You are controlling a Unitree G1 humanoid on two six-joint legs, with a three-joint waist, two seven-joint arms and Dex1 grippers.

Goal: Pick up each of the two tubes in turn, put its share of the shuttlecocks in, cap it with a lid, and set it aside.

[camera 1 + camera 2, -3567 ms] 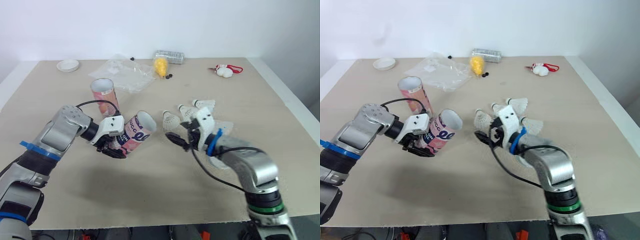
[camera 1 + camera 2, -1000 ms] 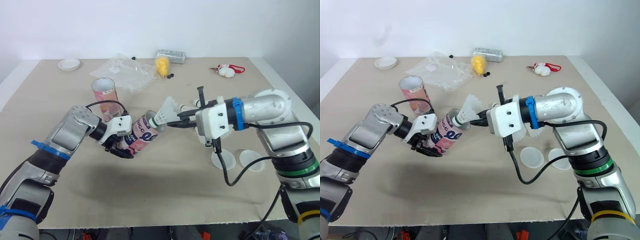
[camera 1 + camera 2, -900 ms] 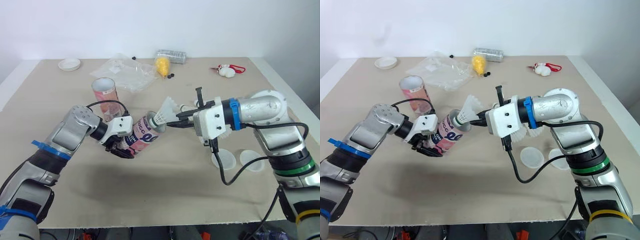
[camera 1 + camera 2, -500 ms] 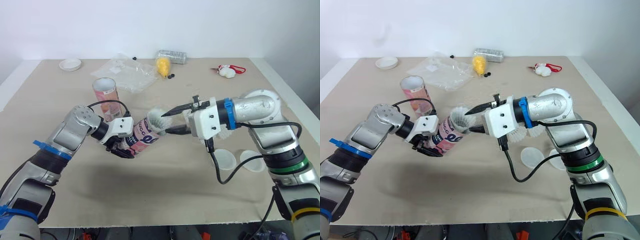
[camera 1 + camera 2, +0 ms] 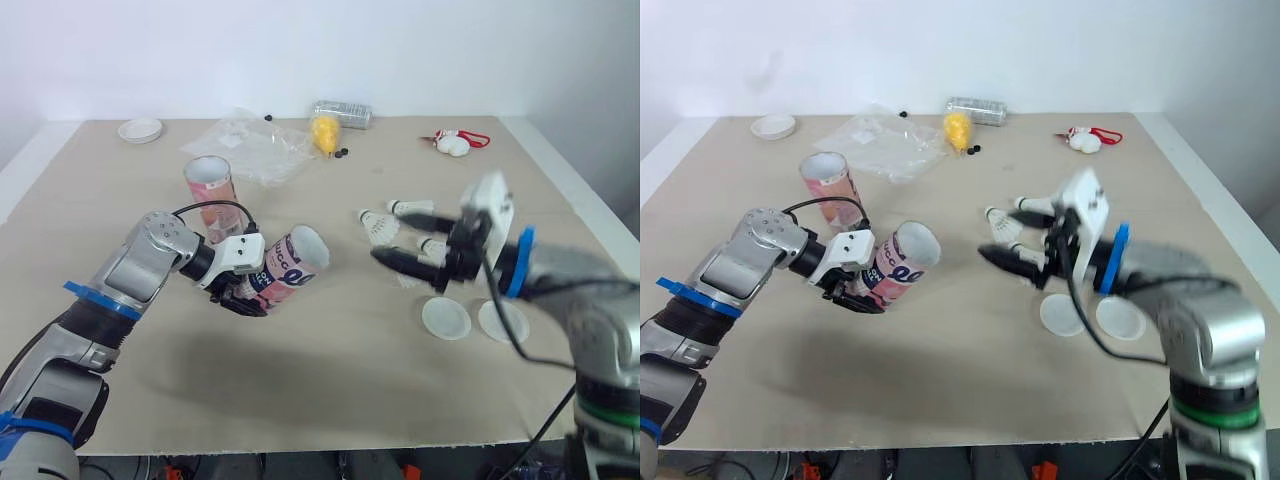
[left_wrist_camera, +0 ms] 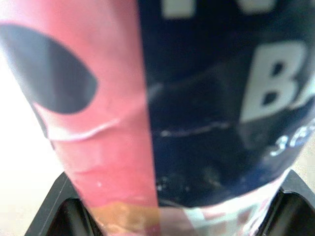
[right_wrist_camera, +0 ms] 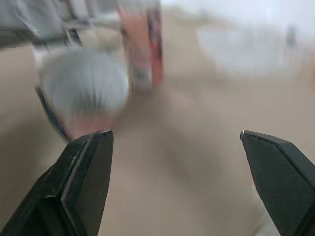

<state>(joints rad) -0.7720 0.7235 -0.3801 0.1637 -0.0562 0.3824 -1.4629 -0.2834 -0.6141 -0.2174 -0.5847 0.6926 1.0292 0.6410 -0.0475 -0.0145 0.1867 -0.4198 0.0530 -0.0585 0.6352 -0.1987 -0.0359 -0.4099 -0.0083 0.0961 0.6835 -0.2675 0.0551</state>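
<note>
Two lids (image 5: 445,318), loose shuttlecocks (image 5: 378,224), plastic bag (image 5: 250,150) behind

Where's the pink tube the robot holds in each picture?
Left eye view: the held tube is left of centre, tilted in the left hand.
Right eye view: the tube is also left of centre.
Left wrist view: the tube's side, very close.
Right wrist view: blurred, its round mouth faces the camera.
Landmark: the upright tube stands just behind it.
</note>
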